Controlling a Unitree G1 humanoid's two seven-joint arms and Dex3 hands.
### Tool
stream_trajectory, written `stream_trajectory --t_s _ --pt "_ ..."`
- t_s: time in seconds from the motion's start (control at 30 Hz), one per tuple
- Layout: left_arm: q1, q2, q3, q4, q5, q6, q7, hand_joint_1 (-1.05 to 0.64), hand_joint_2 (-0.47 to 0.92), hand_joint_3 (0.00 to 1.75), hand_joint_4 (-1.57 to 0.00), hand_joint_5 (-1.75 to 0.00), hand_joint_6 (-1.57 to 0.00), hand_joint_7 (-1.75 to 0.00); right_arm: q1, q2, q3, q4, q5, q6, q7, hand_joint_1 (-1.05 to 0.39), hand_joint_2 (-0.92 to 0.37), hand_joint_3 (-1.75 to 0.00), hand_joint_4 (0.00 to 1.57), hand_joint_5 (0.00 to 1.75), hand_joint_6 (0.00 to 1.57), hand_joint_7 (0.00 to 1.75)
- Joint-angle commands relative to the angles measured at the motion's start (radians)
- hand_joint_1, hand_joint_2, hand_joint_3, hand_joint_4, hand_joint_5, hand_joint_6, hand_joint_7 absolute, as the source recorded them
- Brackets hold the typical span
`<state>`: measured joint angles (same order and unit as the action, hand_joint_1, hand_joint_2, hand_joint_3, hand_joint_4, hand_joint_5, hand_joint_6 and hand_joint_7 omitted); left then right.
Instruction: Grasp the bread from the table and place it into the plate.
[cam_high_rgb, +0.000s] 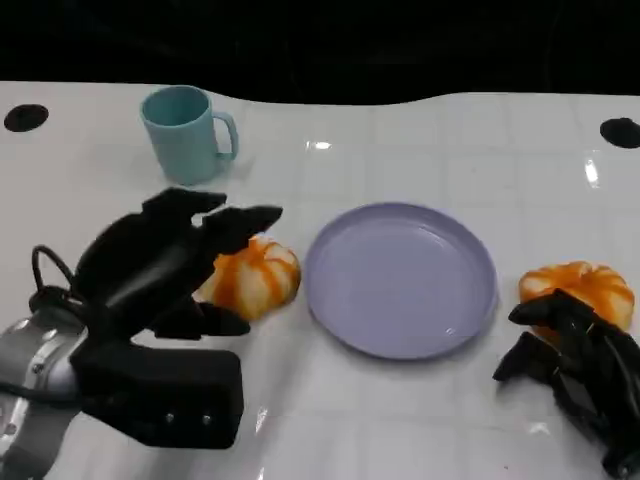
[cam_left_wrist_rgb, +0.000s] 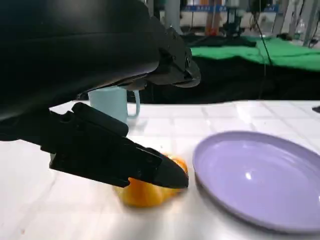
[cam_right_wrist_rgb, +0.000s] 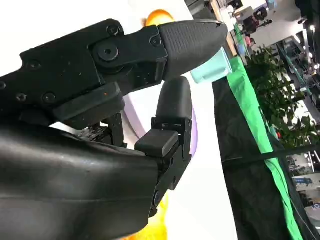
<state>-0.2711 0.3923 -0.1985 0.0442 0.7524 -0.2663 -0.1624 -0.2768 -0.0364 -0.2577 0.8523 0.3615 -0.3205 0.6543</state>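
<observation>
Reaching over the table, the left hand has its black fingers spread at an orange and white bread. In the head view some fingers lie over the top of this bread and another one comes from below it, at the side near the robot. In the left wrist view a lower finger crosses in front of the bread, and the upper fingers are well above it, with a gap between them. The bread is on the table surface. I cannot tell if the fingers press the bread, or if they are around it yet.

Just beyond the fingertips of the left hand, toward the right hand, is the purple plate. Nothing is in it. The bread lies just beside the rim of the plate.

The right hand is at the other side of the plate. Its fingers are curled in, and a second orange bread lies just beyond them, on the table. I cannot tell if they touch it.

A light blue mug stands upright on the table, far beyond the left hand.
</observation>
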Motion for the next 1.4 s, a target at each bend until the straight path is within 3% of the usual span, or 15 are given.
stream_trajectory --t_s 0.03,0.37,0.5,0.67,0.83,1.13,1.17,1.23,1.33,1.4 --pt "-0.065 0.042 -0.091 0.018 0.158 0.09 -0.038 -0.53 0.79 0.0 0.0 -0.05 -0.14 -0.02 0.011 -0.005 -0.005 0.014 0.004 -0.009 0.015 -0.53 -0.92 -0.25 0.68 1.54 0.63 1.19" --pt "-0.072 0.055 -0.119 0.011 0.155 0.125 -0.031 -0.52 0.79 0.0 0.0 -0.02 -0.13 -0.01 0.01 -0.005 -0.007 0.016 0.003 -0.01 0.018 -0.53 -0.92 -0.26 0.67 1.54 0.63 1.19" --pt "-0.261 -0.046 -0.207 0.332 0.148 0.18 -0.09 -0.48 0.8 0.0 -0.05 -0.04 -0.14 -0.01 0.025 -0.006 0.0 -0.014 -0.001 0.02 0.002 -0.52 -0.92 -0.26 0.66 1.53 0.62 1.18" --pt "-0.335 -0.077 -0.239 0.483 0.119 0.184 -0.057 -0.47 0.8 0.0 -0.07 -0.05 -0.14 -0.01 0.029 0.0 -0.004 -0.032 0.008 0.04 -0.004 -0.53 -0.92 -0.23 0.66 1.53 0.63 1.19" --pt "-0.447 -0.145 -0.289 0.754 0.111 0.183 0.028 -0.5 0.81 0.0 -0.1 -0.06 -0.16 -0.01 0.034 0.0 -0.003 -0.038 0.006 0.041 -0.007 -0.53 -0.92 -0.22 0.68 1.53 0.64 1.19" --pt "-0.502 -0.163 -0.326 0.875 0.081 0.156 0.085 -0.5 0.81 0.0 -0.1 -0.05 -0.16 -0.01 0.035 0.002 -0.005 -0.042 0.008 0.045 -0.005 -0.53 -0.92 -0.22 0.68 1.54 0.65 1.18" --pt "-0.524 -0.187 -0.33 0.938 0.072 0.159 0.078 -0.5 0.81 0.0 -0.1 -0.05 -0.16 -0.01 0.039 0.001 -0.006 -0.052 0.013 0.059 -0.006 -0.53 -0.92 -0.22 0.68 1.54 0.65 1.18" --pt "-0.556 -0.22 -0.337 1.029 0.056 0.158 0.072 -0.36 0.82 0.01 -0.21 -0.11 -0.25 -0.04 0.045 0.0 -0.006 -0.066 0.018 0.08 -0.007 -0.53 -0.92 -0.21 0.66 1.53 0.64 1.17" --pt "-0.578 -0.232 -0.339 1.092 0.037 0.135 0.082 -0.33 0.83 0.0 -0.24 -0.11 -0.27 -0.04 0.049 -0.001 -0.005 -0.075 0.015 0.085 -0.008 -0.53 -0.92 -0.21 0.65 1.53 0.63 1.17" --pt "-0.584 -0.235 -0.332 1.125 0.015 0.111 0.091 -0.29 0.89 0.03 -0.48 -0.22 -0.5 -0.1 0.05 -0.003 0.0 -0.074 0.006 0.074 -0.011 -0.54 -0.92 -0.22 0.67 1.53 0.63 1.17"
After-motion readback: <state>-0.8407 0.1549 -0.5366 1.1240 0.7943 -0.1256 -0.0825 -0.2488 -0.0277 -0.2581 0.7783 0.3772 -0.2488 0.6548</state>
